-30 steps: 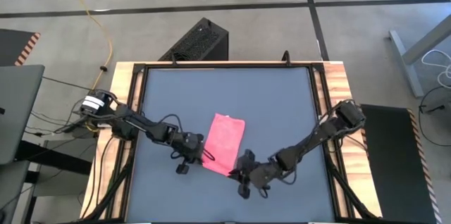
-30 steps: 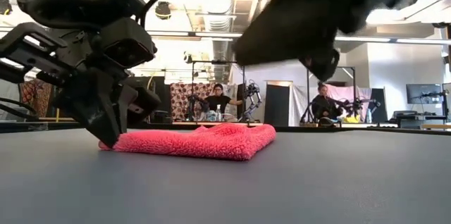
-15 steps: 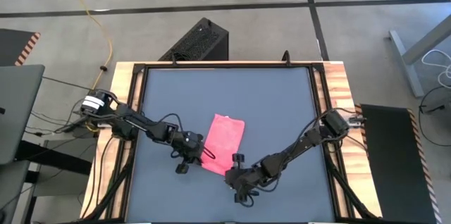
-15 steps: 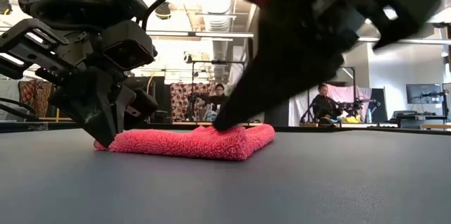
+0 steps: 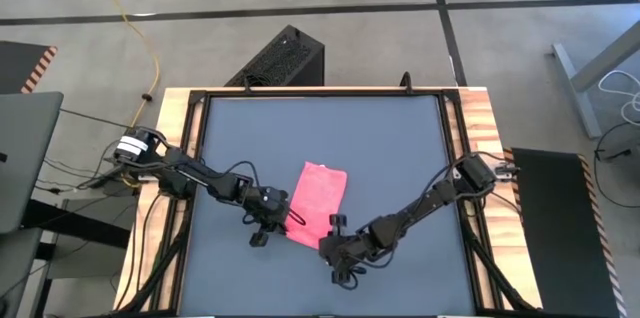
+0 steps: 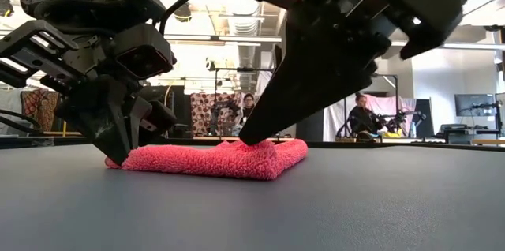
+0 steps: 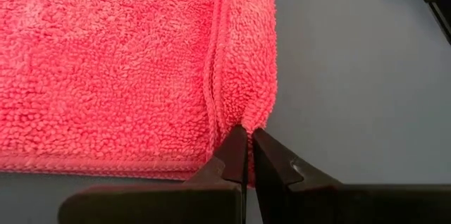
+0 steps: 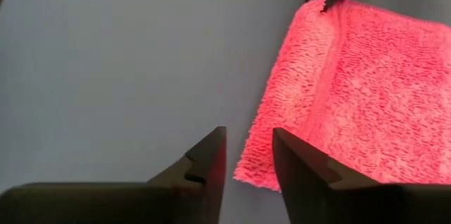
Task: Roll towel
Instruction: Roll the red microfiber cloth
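— where's the towel (image 5: pixel 318 202) now?
— flat, folded into a strip, around the middle of the table (image 5: pixel 400 148), a bit toward its near edge.
— and the left gripper (image 7: pixel 244 134)?
— clenched on the towel's near left corner, fingertips pinching the hem.
— the right gripper (image 8: pixel 248 144)?
— at the towel's other near corner, jaws parted, grasping nothing.
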Controlling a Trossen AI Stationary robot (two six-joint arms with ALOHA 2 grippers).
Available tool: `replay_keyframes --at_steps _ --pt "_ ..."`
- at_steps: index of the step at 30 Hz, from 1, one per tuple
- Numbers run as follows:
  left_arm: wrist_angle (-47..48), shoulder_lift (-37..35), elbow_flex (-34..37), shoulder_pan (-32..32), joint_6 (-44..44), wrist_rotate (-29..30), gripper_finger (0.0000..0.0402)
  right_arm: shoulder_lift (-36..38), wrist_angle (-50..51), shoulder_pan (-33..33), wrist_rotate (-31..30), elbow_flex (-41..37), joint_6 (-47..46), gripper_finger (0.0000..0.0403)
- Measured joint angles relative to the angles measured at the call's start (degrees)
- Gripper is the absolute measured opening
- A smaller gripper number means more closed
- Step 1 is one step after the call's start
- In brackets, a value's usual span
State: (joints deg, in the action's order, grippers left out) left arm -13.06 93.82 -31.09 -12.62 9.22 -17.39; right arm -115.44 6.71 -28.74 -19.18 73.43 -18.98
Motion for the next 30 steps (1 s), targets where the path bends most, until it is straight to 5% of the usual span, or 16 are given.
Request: replay_keyframes --at_steps 9,25,30 --pt "0.1 0.0 0.0 0.0 0.2 0.1 0.0000 -0.1 2.2 0.3 0.4 0.0 -0.5 0.0202" --pt "0.4 0.0 0.0 0.0 1.0 -0.4 0.0000 -4.3 2.4 -0.1 0.4 0.2 -8.1 0.0160" --pt "1.1 0.1 0.0 0.6 1.9 -7.2 0.0000 -4.1 2.9 0.0 0.3 0.2 -15.8 0.0104"
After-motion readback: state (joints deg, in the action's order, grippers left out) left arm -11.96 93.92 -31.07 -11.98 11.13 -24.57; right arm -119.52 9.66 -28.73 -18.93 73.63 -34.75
